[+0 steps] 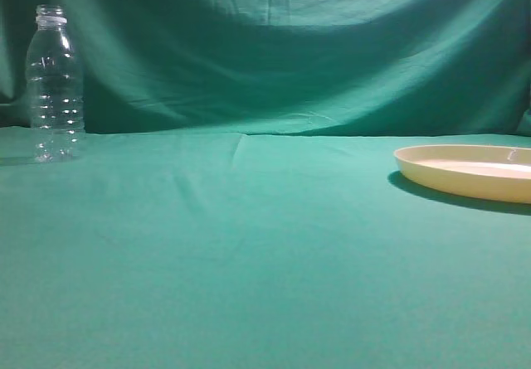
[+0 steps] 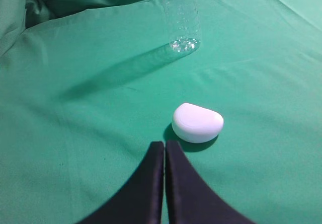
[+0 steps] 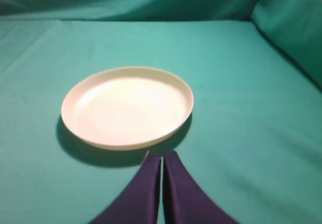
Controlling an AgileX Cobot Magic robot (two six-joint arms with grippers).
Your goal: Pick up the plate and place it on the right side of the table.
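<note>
Left end effector point(image 2: 164, 144): two dark tapered fingers pressed together, nothing between them, hanging above the cloth. Just beyond the tips, slightly to the right in the left wrist view, lies a small white rounded plastic object point(image 2: 197, 123), smooth and pebble-like, resting on the cloth and apart from the fingers. Farther out stands a clear ribbed plastic bottle point(image 2: 182, 17), upright; only its lower body shows in that view, and it casts a long shadow to the left.

Right end effector point(image 3: 161, 156): dark fingers likewise pressed together, gripping nothing. The tips sit just beside the near rim of the wide, shallow, pale cream-yellow plastic plate point(image 3: 128, 106); whether they touch the rim cannot be told. The plate lies flat and upright on the cloth with nothing in it.

Exterior view: neither arm is in frame. The plate point(image 1: 469, 170) sits at the right edge of the worktop point(image 1: 249, 253), a broad surface draped in teal-green cloth, partly cut off by the frame. The bottle point(image 1: 54, 83) stands near the far left corner, uncapped, well apart from the plate. Matching green cloth backdrop point(image 1: 290, 46) hangs behind, wrinkled.
</note>
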